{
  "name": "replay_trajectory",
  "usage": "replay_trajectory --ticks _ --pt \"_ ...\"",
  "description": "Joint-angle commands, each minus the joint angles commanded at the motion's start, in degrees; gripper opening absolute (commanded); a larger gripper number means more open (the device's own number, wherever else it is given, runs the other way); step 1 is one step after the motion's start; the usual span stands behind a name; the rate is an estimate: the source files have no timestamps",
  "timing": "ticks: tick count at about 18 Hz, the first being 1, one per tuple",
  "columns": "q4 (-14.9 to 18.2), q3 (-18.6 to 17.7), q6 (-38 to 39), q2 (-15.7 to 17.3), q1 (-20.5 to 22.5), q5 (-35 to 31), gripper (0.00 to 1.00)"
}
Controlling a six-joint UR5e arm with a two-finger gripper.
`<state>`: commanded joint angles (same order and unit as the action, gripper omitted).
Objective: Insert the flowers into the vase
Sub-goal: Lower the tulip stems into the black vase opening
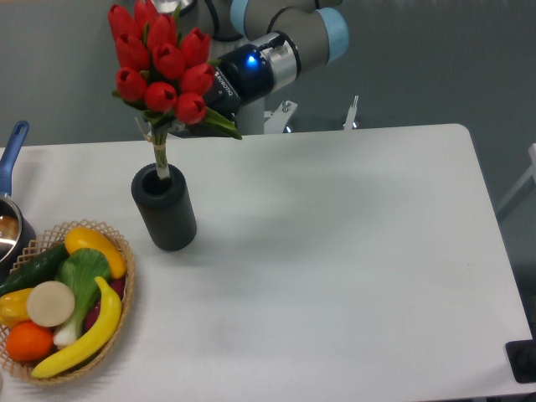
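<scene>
Only one camera view here, looking down at the white table (pixel 352 251). The flowers (pixel 159 63) are a bunch of red tulips held up high at the top left, buds bunched tight with green leaves sticking out to the right underneath. Their stems run straight down and the lower ends sit inside the mouth of the vase (pixel 165 207), the black ribbed cylinder standing upright on the left part of the table. The gripper (pixel 209 105) comes in from the right behind the blooms, arm angled with a blue light glowing on the wrist. It looks clamped on the bunch around the leaves, but the fingers are hidden by the tulips so I can't tell for sure how they sit. Bottom left there's a wicker basket (pixel 117 243) with a banana, an orange and some veg, well apart from the vase. A blue pot handle (pixel 12 144) pokes in at the far left edge.
</scene>
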<state>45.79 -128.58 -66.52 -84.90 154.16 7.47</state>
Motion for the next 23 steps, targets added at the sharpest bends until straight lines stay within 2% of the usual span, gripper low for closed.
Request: replay_trajectory --ticks 9,14,19,23 --pt "0.2 -3.2 -3.9 -0.3 -0.4 -0.3 0.03" --pt "0.3 -6.2 -8.8 -0.9 -0.4 -0.6 0.04" --pt "0.3 -7.3 -10.9 -2.4 -0.4 -1.5 0.04" --pt "0.1 -8.4 -15.6 -5.7 -0.5 -3.9 0.10"
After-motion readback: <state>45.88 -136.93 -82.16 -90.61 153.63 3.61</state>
